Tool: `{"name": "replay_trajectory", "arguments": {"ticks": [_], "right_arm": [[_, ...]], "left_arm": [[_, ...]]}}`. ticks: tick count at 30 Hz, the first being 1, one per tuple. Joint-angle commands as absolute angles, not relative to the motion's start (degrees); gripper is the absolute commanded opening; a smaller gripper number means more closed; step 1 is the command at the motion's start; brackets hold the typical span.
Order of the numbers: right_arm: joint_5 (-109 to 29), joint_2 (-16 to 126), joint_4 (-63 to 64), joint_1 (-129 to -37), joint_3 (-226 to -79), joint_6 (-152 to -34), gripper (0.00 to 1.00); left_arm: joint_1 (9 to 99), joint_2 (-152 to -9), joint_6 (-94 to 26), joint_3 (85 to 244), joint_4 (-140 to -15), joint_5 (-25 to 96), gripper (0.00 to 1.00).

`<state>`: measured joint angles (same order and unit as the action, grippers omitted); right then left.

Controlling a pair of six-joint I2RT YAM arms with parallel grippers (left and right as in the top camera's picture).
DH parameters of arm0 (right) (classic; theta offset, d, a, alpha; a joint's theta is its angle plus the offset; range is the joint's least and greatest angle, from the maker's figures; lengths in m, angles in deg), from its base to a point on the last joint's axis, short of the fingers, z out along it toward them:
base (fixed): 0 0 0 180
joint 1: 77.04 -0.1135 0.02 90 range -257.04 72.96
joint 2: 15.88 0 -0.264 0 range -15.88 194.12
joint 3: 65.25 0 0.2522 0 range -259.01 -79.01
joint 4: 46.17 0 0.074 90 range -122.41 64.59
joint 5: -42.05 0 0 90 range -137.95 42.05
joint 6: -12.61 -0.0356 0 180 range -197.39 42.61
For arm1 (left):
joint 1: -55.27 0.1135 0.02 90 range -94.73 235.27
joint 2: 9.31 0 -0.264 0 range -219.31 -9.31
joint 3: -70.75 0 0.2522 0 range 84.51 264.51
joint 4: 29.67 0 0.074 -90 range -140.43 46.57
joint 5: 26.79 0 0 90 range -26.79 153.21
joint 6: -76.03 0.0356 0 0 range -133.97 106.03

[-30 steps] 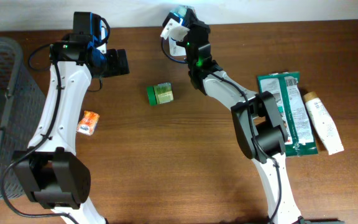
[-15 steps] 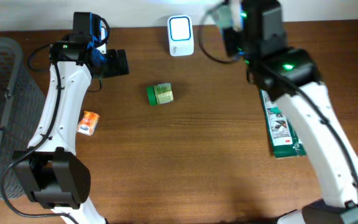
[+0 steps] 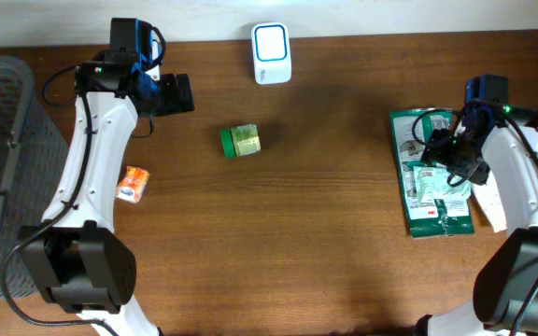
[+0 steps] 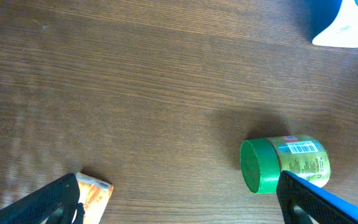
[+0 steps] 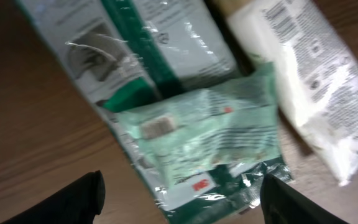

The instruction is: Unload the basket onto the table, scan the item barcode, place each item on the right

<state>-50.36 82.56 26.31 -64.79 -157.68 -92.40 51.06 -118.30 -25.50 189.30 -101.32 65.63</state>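
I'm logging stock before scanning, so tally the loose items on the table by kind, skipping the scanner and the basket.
Jars: 1, green plastic jar
Small packets: 1, small orange packet
Flat packs: 1, green-and-white plastic pack
Soft pouches: 1, pale green plastic pouch
Tubes: 1, white soft tube
Total: 5

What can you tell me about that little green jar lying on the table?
The green jar is small and looks plastic, with a ribbed green screw cap closed on one end and a greenish printed label around its body. It lies on its side on the wooden table, its barcode facing up. Only the table touches it.
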Motion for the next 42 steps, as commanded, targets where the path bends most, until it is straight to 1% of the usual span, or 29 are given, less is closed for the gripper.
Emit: {"name": "replay_trajectory", "arguments": {"ticks": [1, 3, 5, 6, 7, 9, 10, 11, 12, 13, 14, 16, 17, 19, 20, 22, 23, 24, 25, 26, 27, 29, 30, 31, 32, 34, 40, 41, 42], "right_arm": [[-36.55, 81.62, 30.85, -64.77, -167.56, -89.54, 0.78], [-25.91, 81.62, 30.13, -68.18, -171.08, -87.24, 0.75], [-24.55, 82.73, 25.80, -76.92, -171.06, -87.31, 0.71], [-24.59, 83.56, 23.77, -80.26, -171.06, -87.35, 0.71], [-24.62, 84.98, 20.97, -84.18, -171.06, -90.04, 0.71], [-25.86, 89.68, 12.84, -92.77, -171.06, -99.72, 0.72], [-28.09, 91.67, 9.91, -95.48, -171.06, -103.52, 0.73], [-31.85, 94.42, 6.33, -98.71, -171.06, -106.74, 0.78], [-33.99, 96.72, 3.33, -100.68, -171.06, -107.09, 0.88], [-35.37, 98.93, 1.13, -101.84, -171.06, -107.09, 0.94], [-35.68, 99.63, 0.65, -101.84, -171.06, -107.44, 0.97], [-38.41, 101.27, -2.59, -101.97, -171.06, -110.82, 0.99], [-39.63, 102.95, -6.02, -102.93, -171.06, -117.82, 0.98], [-40.35, 103.82, -9.21, -104.94, -171.06, -125.51, 0.98], [-41.16, 103.82, -11.07, -106.34, -171.06, -127.48, 0.98], [-41.10, 104.39, -13.91, -109.44, -171.06, -127.48, 0.98], [-41.14, 105.31, -14.26, -111.02, -171.06, -128.16, 0.93], [-41.45, 106.03, -14.22, -111.91, -171.06, -132.48, 0.83], [-43.78, 106.95, -13.76, -112.72, -171.06, -141.47, 0.83], [-44.20, 107.41, -13.78, -113.05, -171.06, -145.84, 0.82], [-44.37, 107.56, -13.58, -113.03, -171.06, -147.17, 0.82], [-48.16, 108.06, -12.34, -113.03, -171.06, -147.13, 0.86], [-50.58, 108.83, -12.91, -113.03, -171.06, -146.01, 0.86], [-52.81, 110.01, -15.53, -113.03, -171.06, -141.77, 0.86], [-54.36, 111.58, -17.69, -112.92, -171.06, -135.11, 0.83], [-55.78, 112.13, -17.67, -112.94, -171.06, -128.97, 0.81], [-54.47, 112.13, -15.81, -113.20, -171.06, -128.20, 0.80], [-53.77, 112.13, -15.75, -113.29, -171.06, -128.20, 0.82], [-53.77, 112.13, -15.94, -113.55, -171.06, -127.33, 0.87]], "left_arm": [[50.93, -118.39, -25.17, 189.52, -101.43, 66.02, 0.99], [50.93, -118.39, -25.17, 189.52, -101.43, 66.02, 0.99], [50.93, -118.39, -25.17, 189.52, -101.43, 66.02, 0.99], [50.93, -118.39, -25.17, 189.52, -101.43, 66.02, 0.99], [50.93, -118.39, -25.19, 189.52, -101.43, 66.00, 0.99], [50.93, -118.39, -25.19, 189.52, -101.40, 66.00, 0.99], [50.93, -118.39, -25.19, 189.52, -101.40, 66.02, 0.99], [50.93, -118.39, -25.19, 189.52, -101.38, 66.00, 0.99], [50.93, -118.39, -25.19, 189.52, -101.19, 65.02, 0.99], [50.93, -118.39, -25.19, 189.52, -101.01, 63.86, 0.99], [50.93, -118.39, -25.19, 189.52, -101.06, 63.88, 0.99], [50.93, -118.39, -25.19, 189.52, -100.27, 64.08, 0.99], [51.00, -118.39, -25.22, 189.52, -98.74, 64.10, 0.99], [52.09, -118.39, -25.50, 189.52, -96.79, 64.14, 0.99], [53.77, -118.39, -28.10, 189.52, -96.12, 65.06, 0.99], [56.72, -118.39, -29.76, 189.52, -95.31, 65.15, 0.99], [57.38, -118.39, -29.76, 189.52, -95.31, 65.15, 0.99], [57.75, -118.39, -29.74, 189.52, -95.55, 65.15, 0.99], [57.79, -118.39, -29.74, 189.52, -95.55, 65.15, 0.99], [57.79, -118.39, -29.74, 189.52, -95.55, 65.15, 0.99], [57.79, -118.39, -29.74, 189.52, -95.55, 65.15, 0.99], [57.73, -118.39, -29.74, 189.52, -95.55, 65.15, 0.99], [57.73, -118.39, -29.74, 189.52, -95.55, 65.15, 0.99], [57.73, -118.39, -29.74, 189.52, -95.55, 65.15, 0.99], [57.73, -118.39, -29.74, 189.52, -95.57, 65.15, 0.99], [57.69, -118.39, -29.74, 189.52, -95.55, 65.15, 0.99], [57.69, -118.39, -29.74, 189.52, -95.55, 65.15, 0.99], [57.69, -118.39, -29.74, 189.52, -95.55, 65.13, 0.99], [57.69, -118.39, -29.74, 189.52, -95.55, 65.13, 0.99]]}}
